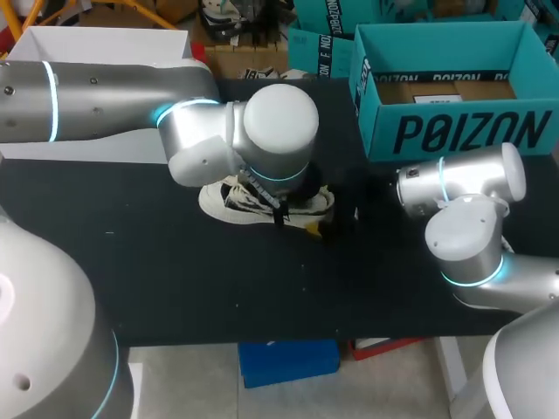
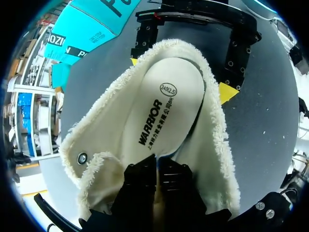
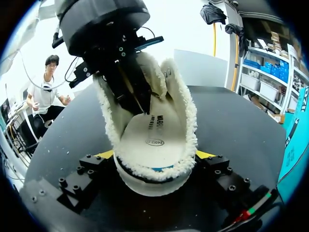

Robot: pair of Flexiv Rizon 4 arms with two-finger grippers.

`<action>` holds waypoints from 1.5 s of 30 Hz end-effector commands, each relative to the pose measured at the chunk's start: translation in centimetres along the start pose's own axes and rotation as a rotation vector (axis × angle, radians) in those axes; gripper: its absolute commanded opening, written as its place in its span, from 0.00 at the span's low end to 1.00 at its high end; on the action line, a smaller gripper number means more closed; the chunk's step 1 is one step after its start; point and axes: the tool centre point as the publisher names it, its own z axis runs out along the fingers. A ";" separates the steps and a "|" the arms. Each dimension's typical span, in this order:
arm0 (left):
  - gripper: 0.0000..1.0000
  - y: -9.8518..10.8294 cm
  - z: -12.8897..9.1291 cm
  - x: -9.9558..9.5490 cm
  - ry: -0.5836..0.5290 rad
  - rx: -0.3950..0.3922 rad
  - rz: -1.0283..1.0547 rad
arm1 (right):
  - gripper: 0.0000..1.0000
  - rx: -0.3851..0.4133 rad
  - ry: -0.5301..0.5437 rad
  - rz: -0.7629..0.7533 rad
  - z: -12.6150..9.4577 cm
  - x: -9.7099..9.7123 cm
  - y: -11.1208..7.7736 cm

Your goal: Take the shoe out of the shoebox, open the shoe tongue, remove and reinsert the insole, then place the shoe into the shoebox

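Shoe (image 1: 223,199) sits on the black table (image 1: 175,279) near the middle, out of the box, opening facing up. Teal shoebox (image 1: 454,131) stands open at the back right corner, well apart from the shoe.

R gripper (image 3: 154,157) comes in low from the right. Its fingers are spread wide w/ one yellow tip on each side of the shoe's near end, both touching the sole edge, so it's clamping the shoe. The L wrist view shows the same: black fingers (image 2: 239,48) flank the far end of the shoe.

L arm comes in from the left, its wrist right above the shoe. L gripper (image 2: 157,181) points down into the opening between the fleece-lined sides. Its fingers are pressed nearly together w/ a thin tan strip between them at the end of the white insole (image 2: 164,111). Looks to me like they pinch the insole edge. Its black tips are visible inside the shoe.

The rest of the insole lies flat inside, print side up.
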 end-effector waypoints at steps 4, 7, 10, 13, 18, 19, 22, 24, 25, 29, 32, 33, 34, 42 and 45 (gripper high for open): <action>0.00 -0.4 8.1 -1.1 0.072 0.111 0.052 | 0.00 0.003 0.002 0.000 0.6 0.5 -0.3; 0.00 -0.7 6.4 -0.9 0.101 0.144 0.077 | 0.00 0.003 0.002 0.000 0.6 0.5 -0.3; 0.00 -0.8 4.9 -0.8 0.127 0.169 0.093 | 0.00 0.003 0.002 0.000 0.6 0.5 -0.3; 0.00 -0.8 3.4 -0.5 0.148 0.189 0.116 | 0.00 0.003 0.002 0.000 0.6 0.5 -0.3; 0.00 -1.1 1.4 -0.1 0.183 0.226 0.150 | 0.00 0.003 0.002 0.000 0.6 0.5 -0.3; 0.00 -1.1 0.9 -0.1 0.194 0.235 0.154 | 0.00 0.003 0.002 0.000 0.6 0.5 -0.3; 0.00 -1.2 -0.2 -0.1 0.218 0.263 0.168 | 0.00 0.003 0.002 0.000 0.6 0.5 -0.3; 0.00 -1.2 -1.2 -0.1 0.224 0.281 0.176 | 0.00 0.003 0.002 0.000 0.6 0.5 -0.3; 0.00 -1.2 -1.6 -0.1 0.227 0.287 0.179 | 0.00 0.003 0.002 0.000 0.6 0.5 -0.3; 0.00 -1.1 -3.1 -0.1 0.225 0.302 0.184 | 0.00 0.003 0.002 0.000 0.6 0.5 -0.3; 0.00 -1.1 -3.9 -0.2 0.226 0.311 0.184 | 0.00 0.003 0.002 0.000 0.6 0.5 -0.3; 0.00 -1.0 -4.1 -0.2 0.226 0.313 0.184 | 0.00 0.003 0.002 0.000 0.6 0.5 -0.3; 0.00 -1.1 -4.2 -0.2 0.226 0.314 0.184 | 0.00 0.003 0.002 0.000 0.6 0.5 -0.3; 0.00 -1.6 -4.7 -0.1 0.314 0.308 0.213 | 0.00 0.003 0.002 0.000 0.6 0.5 -0.3; 0.00 -1.9 -4.6 -0.8 0.381 0.272 0.223 | 0.00 0.003 0.002 0.000 0.6 0.5 -0.3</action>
